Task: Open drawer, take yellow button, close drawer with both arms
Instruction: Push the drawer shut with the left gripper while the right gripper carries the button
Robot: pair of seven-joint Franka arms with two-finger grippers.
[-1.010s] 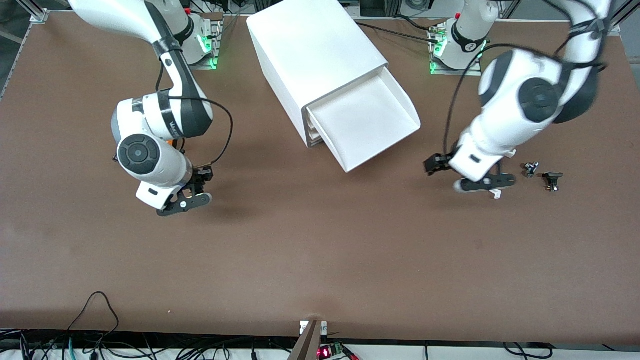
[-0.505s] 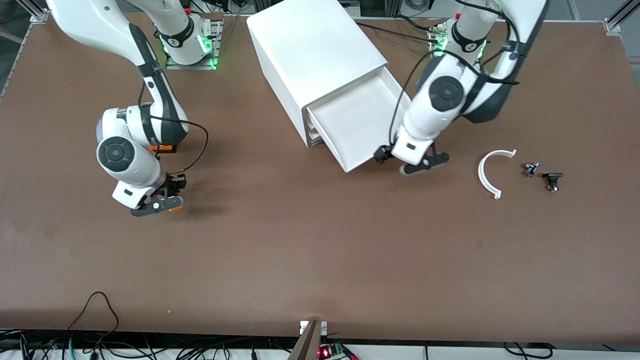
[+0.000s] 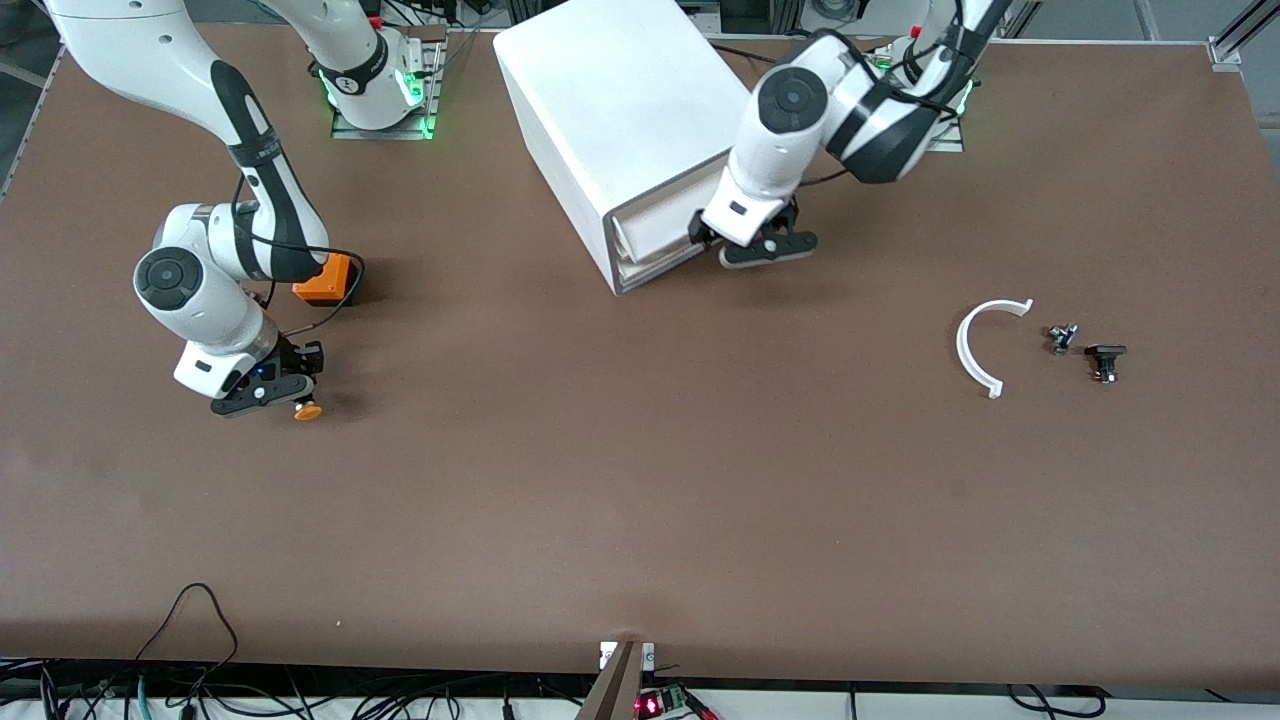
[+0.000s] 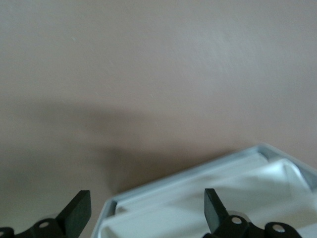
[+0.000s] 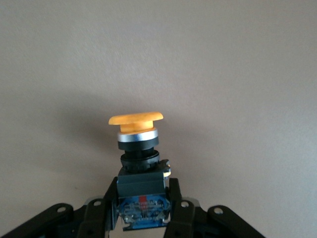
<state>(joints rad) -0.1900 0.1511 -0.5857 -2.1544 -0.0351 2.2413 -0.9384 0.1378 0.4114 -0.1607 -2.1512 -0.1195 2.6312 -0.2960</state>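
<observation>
The drawer (image 3: 655,238), uppermost in the white cabinet (image 3: 620,110), is pushed almost fully in, with only its front lip standing out. My left gripper (image 3: 737,243) is open against that front; in the left wrist view (image 4: 146,208) the drawer's rim (image 4: 198,203) lies between the spread fingers. My right gripper (image 3: 262,390) is shut on the button (image 3: 305,409), low over the table toward the right arm's end. In the right wrist view the gripper (image 5: 141,203) clamps the black body, and the orange cap (image 5: 136,118) points away from the fingers.
An orange cube (image 3: 325,278) sits on the table beside the right arm's forearm. A white curved strip (image 3: 972,345) and two small black parts (image 3: 1062,338) (image 3: 1104,360) lie toward the left arm's end. Cables run along the table's front edge.
The left gripper swung from beside the curved strip to the drawer front and pushed the drawer nearly shut. The right gripper moved toward the right arm's end with the button.
</observation>
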